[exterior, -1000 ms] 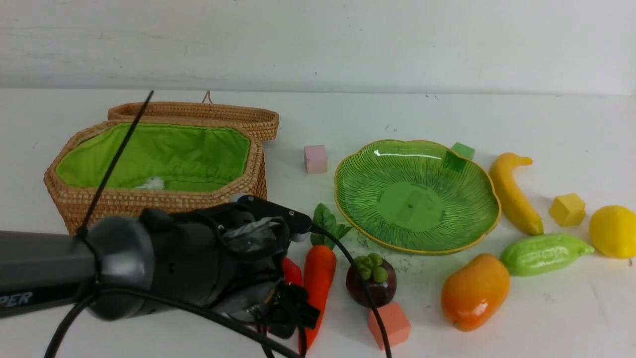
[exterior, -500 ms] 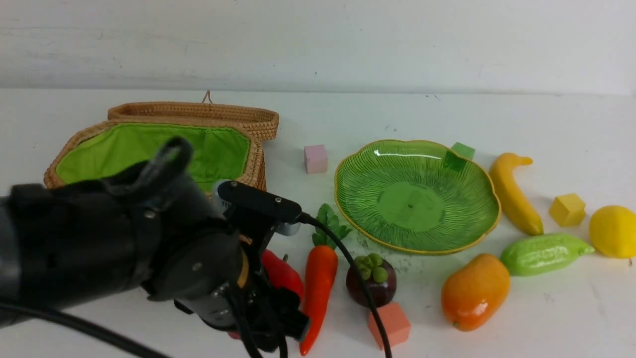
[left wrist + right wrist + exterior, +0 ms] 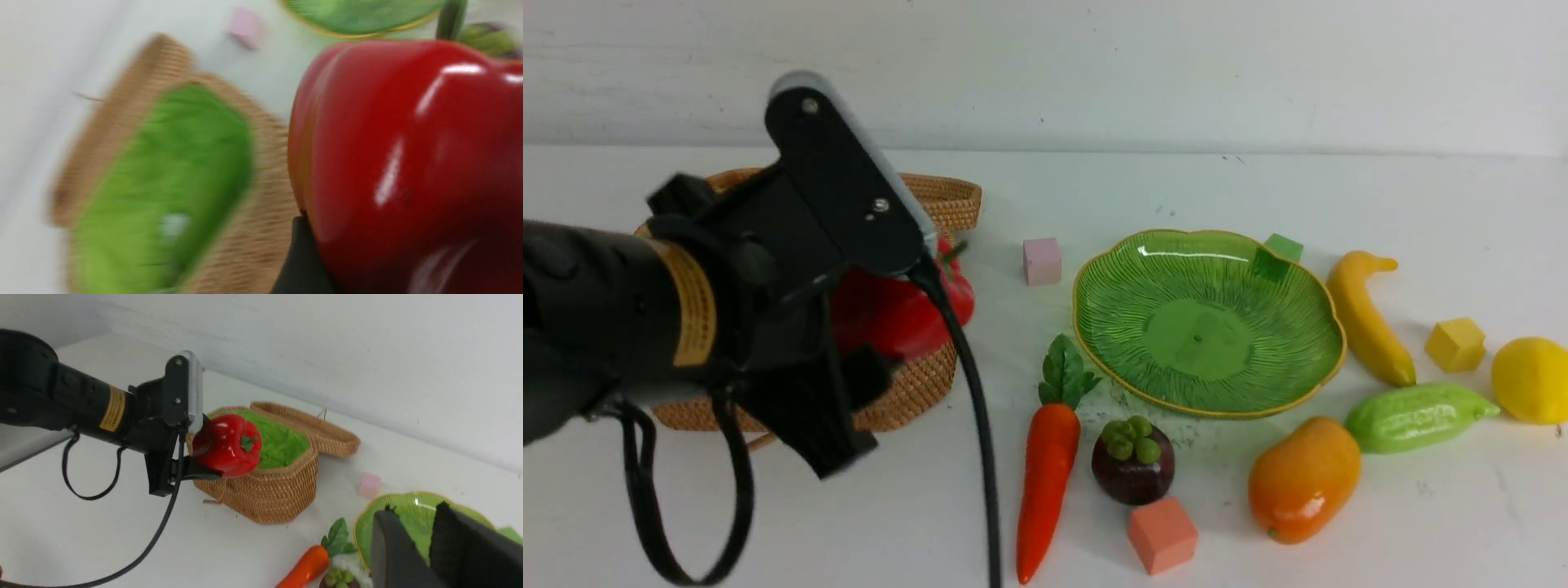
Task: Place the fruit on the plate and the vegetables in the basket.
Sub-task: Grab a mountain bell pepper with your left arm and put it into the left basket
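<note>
Wicker basket [image 3: 919, 384] w/ green lining is seen at table's L side, lid laid open behind it. L gripper [image 3: 200, 451] is clamped on the red bell pepper [image 3: 907, 314], which is held off the table at the basket's R end, about rim height or above; whether it is over the opening can't be told. L wrist view is blurred.

Green leaf plate [image 3: 1209, 327] is set R of centre, nothing on it. R gripper [image 3: 427, 539] is seen only in its own wrist view: fingers slightly parted, nothing btwn them, plate visible through the gap.

Banana [image 3: 1368, 318] is laid just R of the plate. Carrot [image 3: 1045, 474] is laid near the plate's front-L edge, leaves pointing away from the robot. Mango [image 3: 1303, 478] and bumpy gourd [image 3: 1417, 418] are placed in front of the plate, close together. Lemon [image 3: 1531, 380] is at far R. Mangosteen [image 3: 1133, 461] is set btwn carrot and mango.

Cubes: orange-pink [image 3: 1162, 535] just in front of mangosteen, yellow [image 3: 1455, 344] btwn banana and lemon, pink [image 3: 1042, 260] btwn basket and plate, green [image 3: 1282, 247] behind plate's rim.
</note>
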`<act>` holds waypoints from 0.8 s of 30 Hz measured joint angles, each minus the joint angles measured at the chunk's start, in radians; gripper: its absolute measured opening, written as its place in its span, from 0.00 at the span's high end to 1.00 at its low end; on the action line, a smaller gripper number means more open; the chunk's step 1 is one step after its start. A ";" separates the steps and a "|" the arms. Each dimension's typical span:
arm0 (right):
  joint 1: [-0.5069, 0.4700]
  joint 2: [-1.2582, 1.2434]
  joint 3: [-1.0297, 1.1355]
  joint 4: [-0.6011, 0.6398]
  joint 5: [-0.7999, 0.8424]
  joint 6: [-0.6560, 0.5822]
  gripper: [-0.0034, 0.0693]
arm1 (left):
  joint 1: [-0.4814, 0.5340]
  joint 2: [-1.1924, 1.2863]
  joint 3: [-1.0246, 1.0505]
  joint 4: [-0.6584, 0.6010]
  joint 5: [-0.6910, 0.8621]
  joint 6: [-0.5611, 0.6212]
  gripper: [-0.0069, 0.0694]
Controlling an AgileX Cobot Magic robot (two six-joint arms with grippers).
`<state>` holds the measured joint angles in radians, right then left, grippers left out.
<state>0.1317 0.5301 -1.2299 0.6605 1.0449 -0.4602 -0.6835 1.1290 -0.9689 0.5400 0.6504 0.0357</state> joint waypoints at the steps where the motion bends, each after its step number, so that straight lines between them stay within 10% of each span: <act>1: 0.000 0.001 0.000 0.016 -0.009 -0.018 0.73 | 0.031 0.008 0.000 0.054 -0.011 0.003 0.21; 12: 0.000 0.032 0.000 0.059 -0.011 -0.054 0.71 | 0.363 0.208 0.001 0.300 -0.342 0.019 0.21; 24: 0.000 0.033 0.000 0.059 0.027 -0.056 0.70 | 0.418 0.321 0.001 0.365 -0.397 -0.057 0.21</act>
<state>0.1317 0.5633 -1.2299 0.7196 1.0718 -0.5162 -0.2652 1.4496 -0.9680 0.9046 0.2532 -0.0216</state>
